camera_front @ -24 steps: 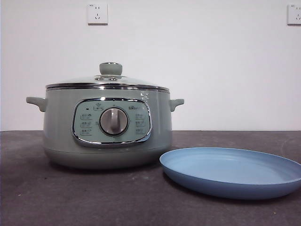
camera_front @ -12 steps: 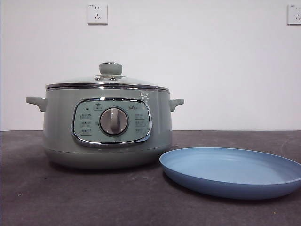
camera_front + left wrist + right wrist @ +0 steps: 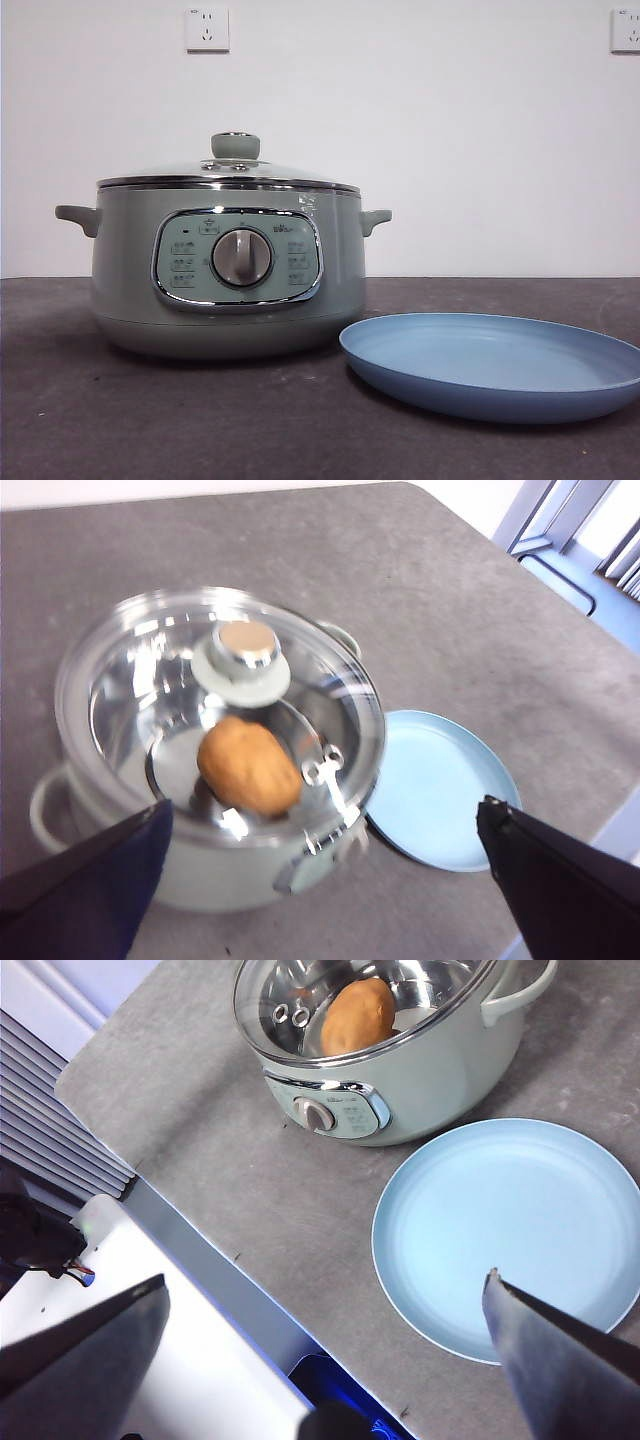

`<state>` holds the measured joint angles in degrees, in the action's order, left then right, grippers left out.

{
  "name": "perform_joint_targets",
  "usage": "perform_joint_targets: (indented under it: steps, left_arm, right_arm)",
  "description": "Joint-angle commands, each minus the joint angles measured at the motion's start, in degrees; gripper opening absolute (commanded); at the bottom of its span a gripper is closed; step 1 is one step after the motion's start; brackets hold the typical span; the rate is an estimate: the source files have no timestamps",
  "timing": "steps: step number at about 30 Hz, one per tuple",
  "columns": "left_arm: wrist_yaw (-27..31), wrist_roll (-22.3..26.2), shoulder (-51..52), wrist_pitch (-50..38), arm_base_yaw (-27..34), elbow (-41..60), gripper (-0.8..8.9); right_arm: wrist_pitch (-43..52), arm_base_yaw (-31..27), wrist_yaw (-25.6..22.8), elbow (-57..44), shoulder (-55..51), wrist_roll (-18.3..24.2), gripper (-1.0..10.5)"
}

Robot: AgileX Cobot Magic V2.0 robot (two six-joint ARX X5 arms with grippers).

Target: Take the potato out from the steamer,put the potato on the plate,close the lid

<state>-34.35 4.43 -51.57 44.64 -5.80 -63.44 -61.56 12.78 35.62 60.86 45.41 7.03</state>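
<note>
Grey and faintly speckled, the surface (image 3: 200, 420) carries a pale green steamer (image 3: 228, 268) with a light-blue plate (image 3: 495, 365) just beside it, in front of a white wall with 2 sockets high up. Nothing of the task looks done yet: the glass lid (image 3: 220, 695) sits closed on the pot, its green knob (image 3: 235, 146) untouched, and the potato (image 3: 248, 765) lies inside on the shiny floor of the pot, visible through the glass (the right wrist view shows it too, (image 3: 358, 1016)). The plate is bare. Both arms hang high above the scene and neither shows in the front view. The left pincer (image 3: 320, 880) hovers over the pot with its jaws spread wide and nothing between them; the right pincer (image 3: 325, 1360) is likewise wide open and empty, above the plate and the near edge of the surface. By my judgement all 3 steps are left, and lifting the lid must come first, since the potato cannot be reached while it is on.
</note>
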Motion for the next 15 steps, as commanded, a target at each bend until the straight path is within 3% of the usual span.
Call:
perform_joint_targets:
  steps: [1, 9, 15]
  left_arm:
    - [3.02, 0.37, -4.81, -1.64, -3.61, -2.84, 6.48]
    - [13.55, 3.37, -19.85, -7.96, -12.46, -10.88, 6.47]
    - [17.11, 3.43, -30.10, -13.59, -15.63, -14.84, 6.47]
  right_arm:
    - [0.22, 0.09, 0.07, 0.20, -0.02, -0.09, 6.0]
    - [0.20, 0.07, 0.07, 0.20, -0.02, -0.09, 6.0]
    - [0.15, 0.07, 0.07, 0.20, -0.02, -0.09, 6.0]
